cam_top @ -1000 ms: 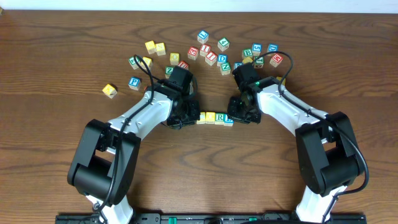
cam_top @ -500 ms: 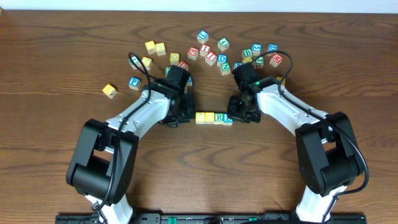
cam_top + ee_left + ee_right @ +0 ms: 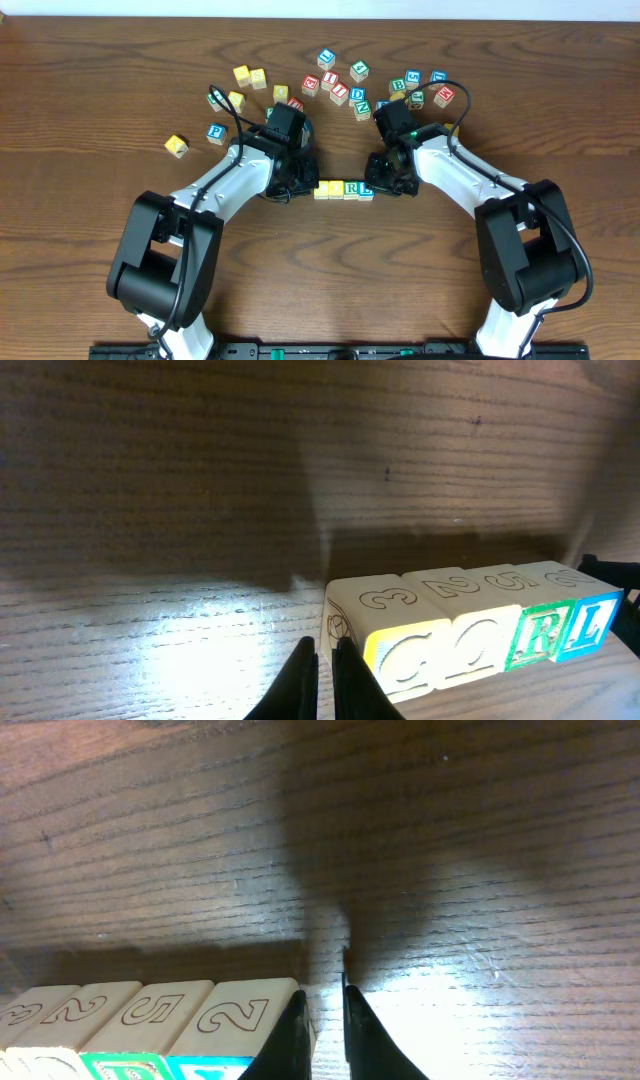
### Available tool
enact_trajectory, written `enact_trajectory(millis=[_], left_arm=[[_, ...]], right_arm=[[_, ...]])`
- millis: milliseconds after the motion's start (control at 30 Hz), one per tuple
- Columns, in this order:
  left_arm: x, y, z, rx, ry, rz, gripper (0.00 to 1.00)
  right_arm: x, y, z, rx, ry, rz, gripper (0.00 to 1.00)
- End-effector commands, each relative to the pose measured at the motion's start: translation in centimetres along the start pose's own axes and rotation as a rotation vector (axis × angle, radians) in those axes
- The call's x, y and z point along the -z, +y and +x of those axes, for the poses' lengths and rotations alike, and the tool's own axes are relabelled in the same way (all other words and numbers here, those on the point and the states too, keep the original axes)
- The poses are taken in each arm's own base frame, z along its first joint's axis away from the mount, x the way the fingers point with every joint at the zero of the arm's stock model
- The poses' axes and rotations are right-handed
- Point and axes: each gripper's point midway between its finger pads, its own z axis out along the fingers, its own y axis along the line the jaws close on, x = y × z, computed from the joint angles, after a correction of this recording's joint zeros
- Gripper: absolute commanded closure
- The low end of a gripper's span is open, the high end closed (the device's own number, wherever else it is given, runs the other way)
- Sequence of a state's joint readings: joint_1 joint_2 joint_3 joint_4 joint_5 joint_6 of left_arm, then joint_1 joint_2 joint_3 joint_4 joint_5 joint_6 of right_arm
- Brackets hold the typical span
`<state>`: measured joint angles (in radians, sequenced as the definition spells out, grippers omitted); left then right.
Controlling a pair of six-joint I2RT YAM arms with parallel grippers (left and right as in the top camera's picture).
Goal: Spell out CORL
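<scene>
Four cubes lie in one tight row on the table: yellow C (image 3: 405, 655), yellow O (image 3: 470, 645), green R (image 3: 535, 632) and blue L (image 3: 590, 622). From overhead the row (image 3: 343, 189) sits between both arms. My left gripper (image 3: 322, 652) is shut, its tips against the C cube's left end (image 3: 321, 189). My right gripper (image 3: 322, 1000) is shut on nothing, one finger (image 3: 296, 1020) resting on the L cube's outer end (image 3: 366, 192). In the right wrist view the cubes' sides show outlined numbers, the nearest a 2 (image 3: 232, 1013).
Several loose letter cubes are scattered behind the arms: a middle cluster (image 3: 340, 88), a right cluster (image 3: 420, 90), yellow ones (image 3: 250, 76), a P cube (image 3: 216, 132) and a lone yellow cube (image 3: 176, 146) at the left.
My left gripper drew back slightly from the row, then came in again against its left end. The right arm has stayed in place.
</scene>
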<state>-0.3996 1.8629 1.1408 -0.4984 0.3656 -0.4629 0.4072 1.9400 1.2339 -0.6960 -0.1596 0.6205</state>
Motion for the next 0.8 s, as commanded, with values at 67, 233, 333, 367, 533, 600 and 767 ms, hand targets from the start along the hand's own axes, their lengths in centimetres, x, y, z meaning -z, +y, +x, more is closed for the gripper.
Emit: enact_trajectory(millis=[67, 233, 333, 367, 533, 600, 767], left_arm=[[-0.5, 0.0, 0.5, -0.016, 0.024, 0.007, 0.92], [-0.6, -0.5, 0.9, -0.028, 0.031, 0.010, 0.92], [-0.7, -0.8, 1.1, -0.039, 0.035, 0.011, 0.92], [-0.8, -1.0, 1.2, -0.046, 0.034, 0.013, 0.92], [-0.9, -1.2, 1.1, -0.058, 0.024, 0.012, 0.92], [-0.8, -1.0, 1.0, -0.054, 0.021, 0.009, 0.92], [-0.8, -1.0, 0.9, -0.055, 0.021, 0.008, 0.92]], right_arm=[[0.1, 0.2, 0.5, 0.003, 0.010, -0.004, 0.97], [0.1, 0.0, 0.6, -0.020, 0.017, 0.000, 0.99], [0.1, 0.1, 0.9, -0.021, 0.028, -0.002, 0.99], [0.1, 0.1, 1.0, -0.025, 0.036, -0.005, 0.99], [0.1, 0.0, 1.2, -0.030, 0.043, -0.003, 0.99], [0.1, 0.0, 1.3, -0.033, 0.046, -0.003, 0.99], [0.1, -0.1, 1.6, -0.048, 0.060, 0.001, 0.99]])
